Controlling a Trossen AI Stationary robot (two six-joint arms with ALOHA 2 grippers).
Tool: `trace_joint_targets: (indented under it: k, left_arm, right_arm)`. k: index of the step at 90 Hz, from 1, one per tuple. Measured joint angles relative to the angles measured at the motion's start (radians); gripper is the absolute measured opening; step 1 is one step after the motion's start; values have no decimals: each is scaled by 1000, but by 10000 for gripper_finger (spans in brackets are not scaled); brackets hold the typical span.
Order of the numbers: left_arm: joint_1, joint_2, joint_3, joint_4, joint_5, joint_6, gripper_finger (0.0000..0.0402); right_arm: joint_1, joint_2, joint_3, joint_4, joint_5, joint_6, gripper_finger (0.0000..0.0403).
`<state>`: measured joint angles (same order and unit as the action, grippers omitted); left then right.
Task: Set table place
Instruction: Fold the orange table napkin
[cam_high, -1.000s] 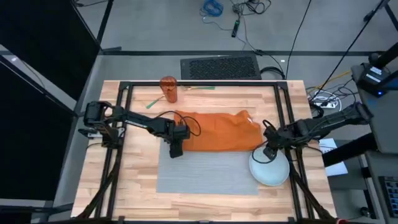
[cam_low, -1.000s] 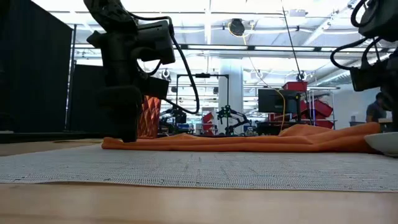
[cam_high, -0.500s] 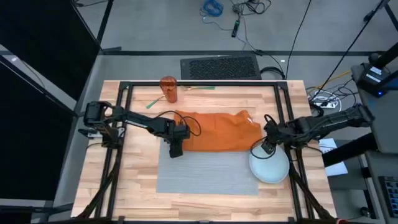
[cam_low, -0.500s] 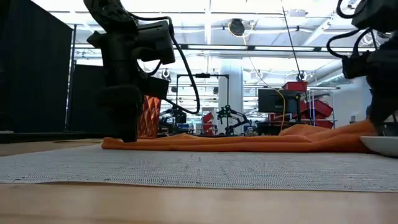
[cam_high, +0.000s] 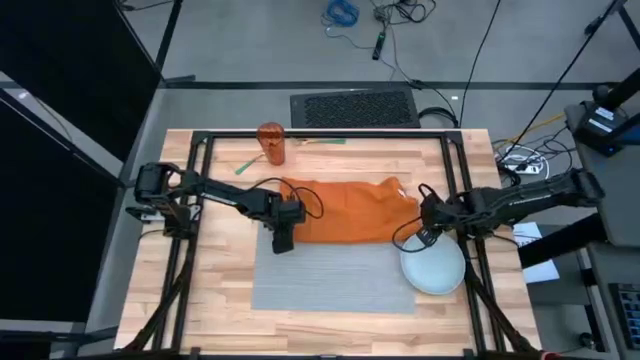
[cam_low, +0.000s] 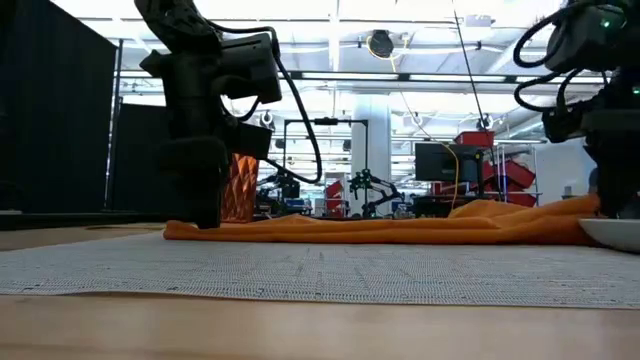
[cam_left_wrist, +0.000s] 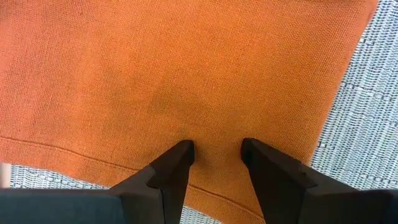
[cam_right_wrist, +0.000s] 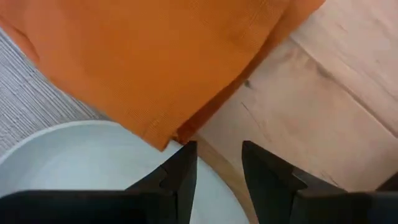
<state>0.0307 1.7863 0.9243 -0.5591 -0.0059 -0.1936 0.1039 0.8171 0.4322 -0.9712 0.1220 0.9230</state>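
Working the napkin step, I am pressing my left pincer (cam_high: 281, 240), parted narrowly and gripping nothing, onto the orange napkin (cam_high: 350, 211) by the placemat's (cam_high: 330, 276) far-left corner at mid-table (cam_high: 200, 310). My right pincer (cam_high: 427, 236), also slightly parted and empty, is hovering over the plate (cam_high: 435, 268) near the table's right edge. Next, I judge, each pincer needs to pinch a napkin edge.
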Motion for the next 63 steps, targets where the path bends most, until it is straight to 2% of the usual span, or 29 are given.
trace_joint_targets:
  k: [22, 42, 63]
  left_arm:
    - [0, 0, -1, 2, -6, 6, 145]
    - [0, 0, -1, 2, -11, 17, 145]
    - [0, 0, -1, 3, -13, 18, 145]
  right_arm:
    - [1, 23, -1, 8, -57, 1, 114]
    - [5, 23, -1, 40, -152, -11, 114]
    - [52, 23, -1, 127, -230, -14, 114]
